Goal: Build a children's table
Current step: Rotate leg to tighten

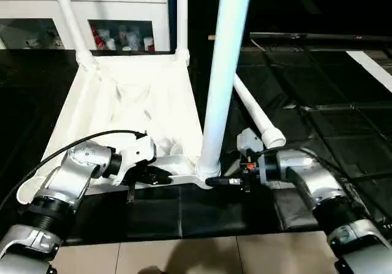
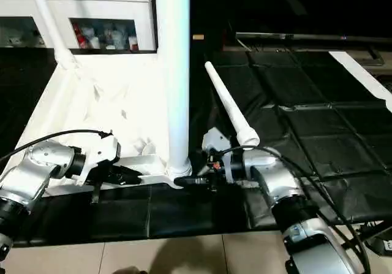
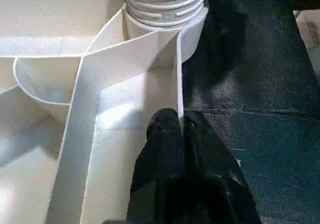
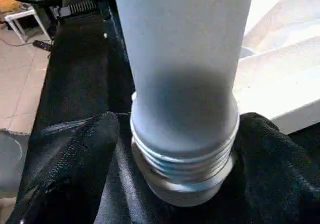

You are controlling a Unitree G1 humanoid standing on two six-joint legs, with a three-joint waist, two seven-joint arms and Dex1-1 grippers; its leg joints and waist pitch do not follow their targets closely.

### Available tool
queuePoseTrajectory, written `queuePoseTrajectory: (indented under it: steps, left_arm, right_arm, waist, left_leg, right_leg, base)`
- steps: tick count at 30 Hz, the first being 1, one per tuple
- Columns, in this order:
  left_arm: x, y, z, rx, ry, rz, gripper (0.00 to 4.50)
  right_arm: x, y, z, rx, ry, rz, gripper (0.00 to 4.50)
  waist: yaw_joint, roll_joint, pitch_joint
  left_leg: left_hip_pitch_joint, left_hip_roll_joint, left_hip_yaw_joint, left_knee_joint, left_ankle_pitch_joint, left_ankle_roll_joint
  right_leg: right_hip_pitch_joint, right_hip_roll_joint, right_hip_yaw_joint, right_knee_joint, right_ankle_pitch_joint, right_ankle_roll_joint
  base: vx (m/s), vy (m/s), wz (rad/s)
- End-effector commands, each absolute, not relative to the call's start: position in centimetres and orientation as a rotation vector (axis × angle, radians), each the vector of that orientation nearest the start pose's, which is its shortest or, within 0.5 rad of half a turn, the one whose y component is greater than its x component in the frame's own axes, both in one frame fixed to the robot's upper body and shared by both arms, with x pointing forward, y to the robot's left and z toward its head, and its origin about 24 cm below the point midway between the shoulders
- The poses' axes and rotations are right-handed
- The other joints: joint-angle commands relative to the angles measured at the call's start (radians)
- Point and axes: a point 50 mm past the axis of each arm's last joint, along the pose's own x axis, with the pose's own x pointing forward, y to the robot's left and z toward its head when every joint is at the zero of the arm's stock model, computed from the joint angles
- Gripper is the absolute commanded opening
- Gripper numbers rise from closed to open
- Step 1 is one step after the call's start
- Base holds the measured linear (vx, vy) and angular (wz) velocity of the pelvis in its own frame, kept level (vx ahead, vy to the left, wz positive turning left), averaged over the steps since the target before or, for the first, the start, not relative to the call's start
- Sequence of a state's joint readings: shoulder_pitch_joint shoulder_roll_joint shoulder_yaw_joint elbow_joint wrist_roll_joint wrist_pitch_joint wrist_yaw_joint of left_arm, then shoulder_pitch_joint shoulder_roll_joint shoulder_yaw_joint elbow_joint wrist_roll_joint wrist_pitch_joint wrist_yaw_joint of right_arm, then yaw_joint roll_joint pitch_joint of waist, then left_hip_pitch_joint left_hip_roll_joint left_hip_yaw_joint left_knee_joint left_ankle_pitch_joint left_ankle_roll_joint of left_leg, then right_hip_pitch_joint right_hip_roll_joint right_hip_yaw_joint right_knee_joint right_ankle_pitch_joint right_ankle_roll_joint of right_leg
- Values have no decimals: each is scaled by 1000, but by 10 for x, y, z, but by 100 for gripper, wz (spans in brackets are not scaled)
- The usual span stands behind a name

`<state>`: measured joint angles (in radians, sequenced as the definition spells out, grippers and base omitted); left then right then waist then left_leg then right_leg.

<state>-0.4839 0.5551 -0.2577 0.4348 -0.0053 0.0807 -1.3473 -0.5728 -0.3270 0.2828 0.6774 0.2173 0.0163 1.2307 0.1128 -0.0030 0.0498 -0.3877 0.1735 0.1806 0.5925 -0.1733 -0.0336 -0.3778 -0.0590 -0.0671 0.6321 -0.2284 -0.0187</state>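
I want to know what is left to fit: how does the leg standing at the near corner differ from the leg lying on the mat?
The standing leg is upright, its threaded end in a corner socket of the tabletop; the lying leg rests flat on the black mat, unattached. The right hand is at the standing leg's base. Both are white tubes.

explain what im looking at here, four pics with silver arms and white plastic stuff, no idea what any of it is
It is a humanoid robot assembling a white plastic children's table. The two wide pictures come from cameras in its head, looking down over its silver forearms. The other two come from cameras on its wrists.

The large rectangular white tabletop lies upside down on a black mat, ribbed underside up. Two far corners already carry legs. A third long round white tube leg stands upright in the near corner socket, its screw thread still partly showing. A fourth leg lies loose on the mat.

The left gripper pinches the tabletop's thin edge wall. The right gripper has its black fingers on either side of the upright leg's base.
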Motion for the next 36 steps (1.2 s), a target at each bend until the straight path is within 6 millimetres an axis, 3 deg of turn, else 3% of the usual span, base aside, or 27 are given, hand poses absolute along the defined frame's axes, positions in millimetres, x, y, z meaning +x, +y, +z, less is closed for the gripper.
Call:
queuePoseTrajectory:
  steps: [1,21,22,27,36]
  left_arm:
    - [288,180,51,496,563,-1431,0]
    - [290,182,53,499,565,-1422,0]
    - [290,182,53,498,565,-1421,0]
    - [290,183,53,499,567,-1418,0]
    - [291,185,54,495,570,-1412,0]
  right_arm:
    - [314,-122,48,-173,301,1389,390]
    - [317,-111,50,-110,246,1464,390]
    - [318,-111,50,-107,247,1466,359]
    - [318,-109,49,-100,257,1470,318]
    - [318,-107,46,-80,270,1478,273]
  waist:
    - [-1,6,-66]
    - [0,5,-67]
    - [0,4,-67]
    - [0,6,-67]
    - [1,8,-68]
  left_leg:
    - [27,72,-22,-64,-147,44]
    - [26,73,-22,-64,-136,60]
    - [26,73,-22,-63,-135,60]
    - [26,73,-22,-64,-141,58]
    - [26,73,-22,-64,-139,58]
  right_leg:
    - [36,-100,53,-61,1,-274]
    - [36,-100,52,-58,3,-280]
    - [36,-100,52,-58,5,-280]
    - [36,-100,52,-58,-1,-282]
    - [35,-99,51,-56,15,-286]
  base:
    - [0,0,0]
    - [0,0,0]
    - [0,0,0]
    - [0,0,0]
    - [0,0,0]
